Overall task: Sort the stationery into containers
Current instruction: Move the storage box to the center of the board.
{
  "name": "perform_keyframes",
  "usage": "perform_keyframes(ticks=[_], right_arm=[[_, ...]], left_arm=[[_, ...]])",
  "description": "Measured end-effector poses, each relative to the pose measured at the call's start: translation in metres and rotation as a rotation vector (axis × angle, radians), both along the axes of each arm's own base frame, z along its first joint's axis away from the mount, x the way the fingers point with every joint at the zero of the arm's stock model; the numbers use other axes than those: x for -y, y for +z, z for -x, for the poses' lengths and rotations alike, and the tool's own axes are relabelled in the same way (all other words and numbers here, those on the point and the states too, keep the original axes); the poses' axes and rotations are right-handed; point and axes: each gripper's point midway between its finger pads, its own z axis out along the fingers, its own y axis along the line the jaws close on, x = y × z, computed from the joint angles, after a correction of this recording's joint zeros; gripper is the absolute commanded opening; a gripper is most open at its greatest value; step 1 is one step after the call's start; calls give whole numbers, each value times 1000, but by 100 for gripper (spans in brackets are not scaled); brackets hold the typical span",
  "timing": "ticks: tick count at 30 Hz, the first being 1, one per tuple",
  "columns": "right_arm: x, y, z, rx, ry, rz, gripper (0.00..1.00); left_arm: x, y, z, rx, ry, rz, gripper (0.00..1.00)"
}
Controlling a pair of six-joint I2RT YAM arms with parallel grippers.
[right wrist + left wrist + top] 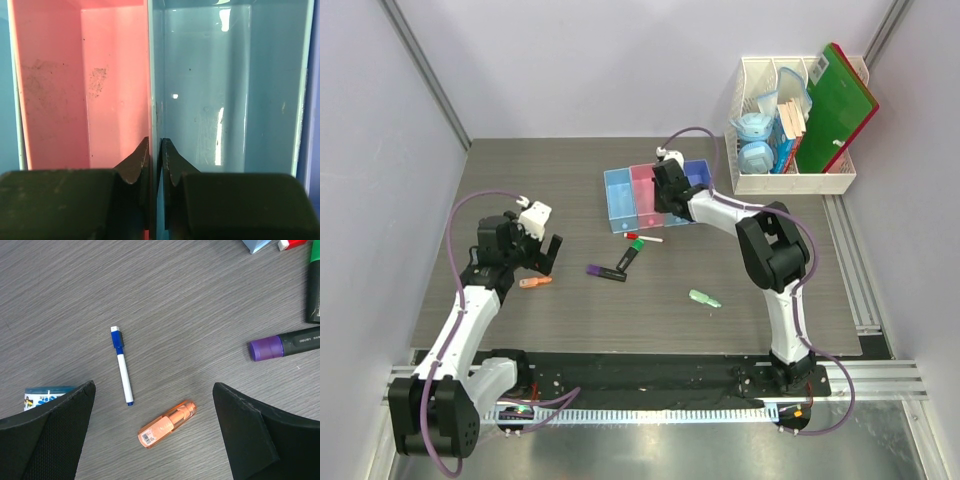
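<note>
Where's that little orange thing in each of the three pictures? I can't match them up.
Top external: the orange piece lies on the table, left of centre.
Left wrist: the orange piece is at bottom centre, beside a blue-capped pen.
Right wrist: not in it; only the bins, pink and light blue, show.
Shared landmark: the purple-ended marker, up and right of the orange piece in both views.

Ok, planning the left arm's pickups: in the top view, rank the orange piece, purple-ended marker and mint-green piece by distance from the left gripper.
1. orange piece, right beside the left gripper.
2. purple-ended marker, to its right, mid-table.
3. mint-green piece, far off to the right.
</note>
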Motion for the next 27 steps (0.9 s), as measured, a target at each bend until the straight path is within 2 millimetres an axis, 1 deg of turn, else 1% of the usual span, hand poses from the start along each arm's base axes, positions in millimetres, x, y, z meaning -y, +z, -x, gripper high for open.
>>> perform_keyframes(ticks=[7,15,21,23,24,25,27], right_arm=[[-11,0,10,-9,-20,-22,1],[-9,2,33,-43,-94,-101,1],[-9,2,34,-55,-124,-121,1],[-9,1,32,-57,-129,-118,4],[-10,0,31,-59,-130,-116,6],[-10,0,30,-59,-132,-114,16],[-12,0,28,-61,-133,-109,24]], left_arm=[[0,0,0,2,-5,-7,100],[1,-2,2,-4,-25,-14,100],[6,-6,3,-22,-48,0,100],[7,-7,4,-30,-54,4,100],[8,-8,4,-32,-56,6,100],[8,-8,4,-34,-59,8,100],[9,-7,4,-36,-63,11,100]])
